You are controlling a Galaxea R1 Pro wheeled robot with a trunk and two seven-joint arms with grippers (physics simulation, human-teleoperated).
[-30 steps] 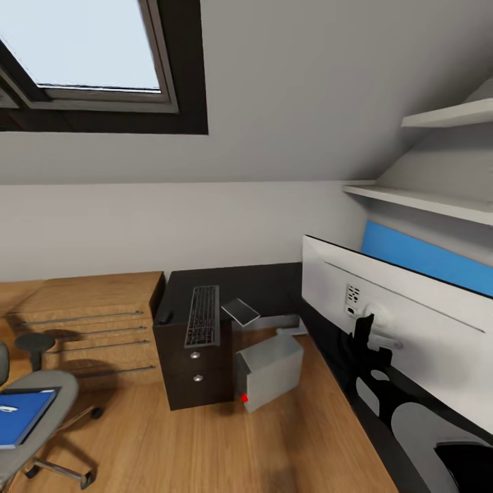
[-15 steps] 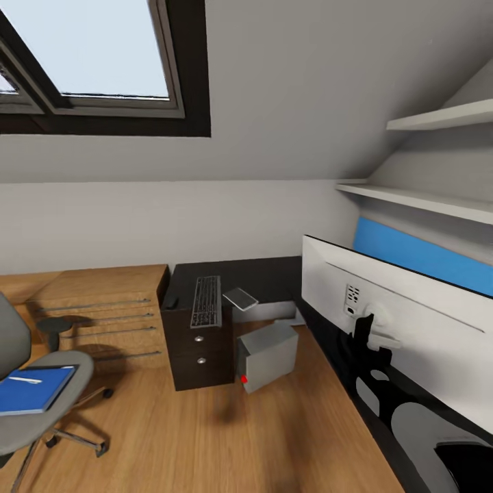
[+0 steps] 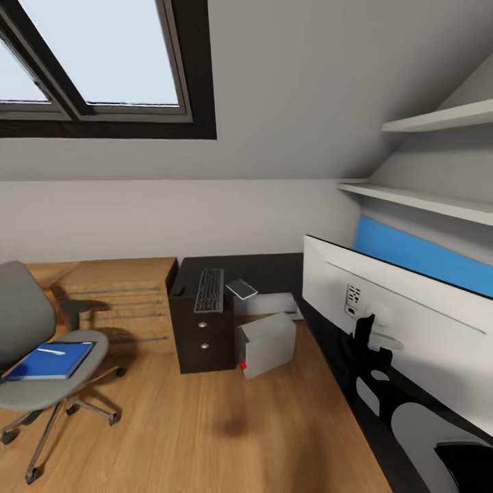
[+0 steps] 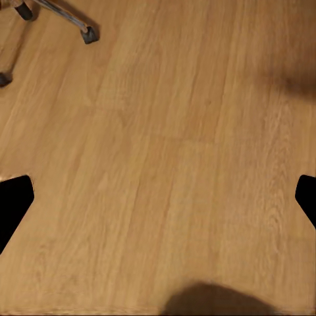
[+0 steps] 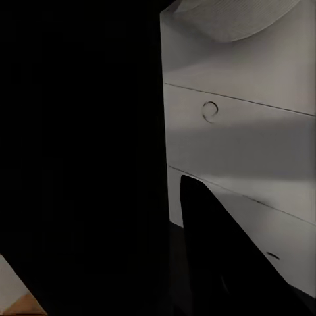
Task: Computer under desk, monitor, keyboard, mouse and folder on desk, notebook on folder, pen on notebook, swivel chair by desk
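The monitor (image 3: pixel 397 322) hangs tilted above the floor at my right, white back toward me, carried by my right arm. Its back (image 5: pixel 250 131) is very close in the right wrist view, where the fingers are lost in shadow. My left gripper (image 4: pixel 158 197) is open over bare wooden floor. The swivel chair (image 3: pixel 27 322) stands at the left with the blue folder (image 3: pixel 51 363) and the pen (image 3: pixel 51 351) on its seat. On the desk (image 3: pixel 274 270) lie the keyboard (image 3: pixel 209 289), the mouse (image 3: pixel 179 290) and the notebook (image 3: pixel 241 288). The computer (image 3: pixel 268 344) stands beside the drawer unit.
A light wooden dresser (image 3: pixel 123 287) sits between the chair and the desk. Two white shelves (image 3: pixel 424 198) and a blue wall panel (image 3: pixel 424 257) are at the right. A skylight (image 3: pixel 103 55) is overhead. A chair caster (image 4: pixel 87 33) shows near my left gripper. Wooden floor (image 3: pixel 205 424) lies ahead.
The head view has shifted, so the desk looks farther off and more of the chair has come into sight at the left. The monitor keeps its place in my view.
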